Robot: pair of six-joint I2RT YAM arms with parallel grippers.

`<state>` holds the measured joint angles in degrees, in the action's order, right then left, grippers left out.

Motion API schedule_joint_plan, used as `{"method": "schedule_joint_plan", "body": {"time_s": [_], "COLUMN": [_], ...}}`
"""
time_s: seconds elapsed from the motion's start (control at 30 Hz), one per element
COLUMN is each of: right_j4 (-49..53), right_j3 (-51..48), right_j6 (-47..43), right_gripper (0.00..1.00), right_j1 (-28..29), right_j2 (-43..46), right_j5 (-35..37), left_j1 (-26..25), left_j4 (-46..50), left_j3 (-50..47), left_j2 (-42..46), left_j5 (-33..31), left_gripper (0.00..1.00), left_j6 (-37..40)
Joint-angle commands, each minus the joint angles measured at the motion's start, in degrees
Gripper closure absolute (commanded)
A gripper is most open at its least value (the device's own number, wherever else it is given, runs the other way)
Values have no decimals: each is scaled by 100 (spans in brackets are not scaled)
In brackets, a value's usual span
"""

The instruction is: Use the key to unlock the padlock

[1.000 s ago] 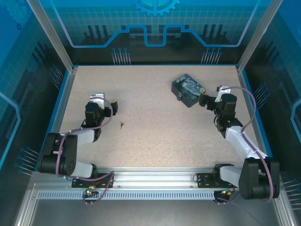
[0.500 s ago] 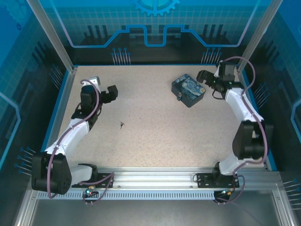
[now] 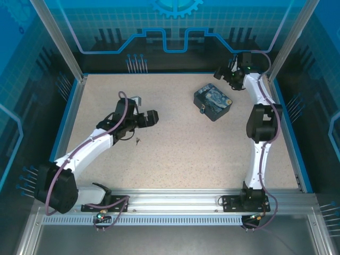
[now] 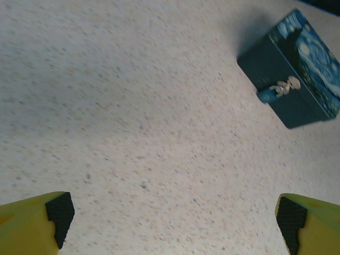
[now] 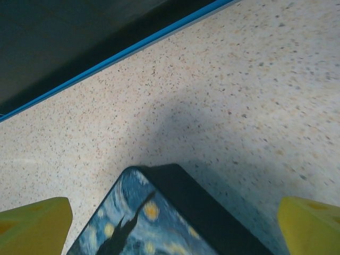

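While the left fingers (image 4: 37, 220) and right fingers (image 5: 34, 223) both stand spread wide, holding nothing, the key (image 3: 137, 141) lies on the surface (image 3: 175, 159) just behind the left pair: back up, descend straight, pinch low. The padlocked box rests near the right fingers, well ahead of the left. Top view fixes the key; left wrist view resolves the padlock on the box's side.

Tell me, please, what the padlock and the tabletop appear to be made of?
The padlock: metal, with a small blue body and silvery parts. The tabletop: matte speckled laminate or stone, judging by beige ground with fine dark flecks.
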<state>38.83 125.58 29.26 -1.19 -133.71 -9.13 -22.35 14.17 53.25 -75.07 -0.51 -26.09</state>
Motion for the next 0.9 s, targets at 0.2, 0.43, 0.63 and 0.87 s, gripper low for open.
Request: {"method": "schedule_joint_plan", "body": {"time_s": [0.2, 0.43, 0.63, 0.87], "right_j4": [1107, 1174, 903, -388], "right_j3": [2407, 2332, 962, -1438], "right_j6": [-49, -405, -673, -264], "right_gripper": [1, 2, 5, 5], "right_j1": [224, 551, 1032, 1913], "right_j2": [-1755, -1752, -975, 433], "right_j5": [-1018, -1611, -1768, -1874], "left_j1": [-653, -829, -931, -1034], "left_j4": [428, 437, 405, 273], "left_j3": [440, 355, 261, -242], "left_j2": [-374, -448, -301, 288], "left_j5": [2, -118, -219, -303], "left_gripper": [1, 1, 1, 1], "left_j6": [-254, -358, -569, -894]}}
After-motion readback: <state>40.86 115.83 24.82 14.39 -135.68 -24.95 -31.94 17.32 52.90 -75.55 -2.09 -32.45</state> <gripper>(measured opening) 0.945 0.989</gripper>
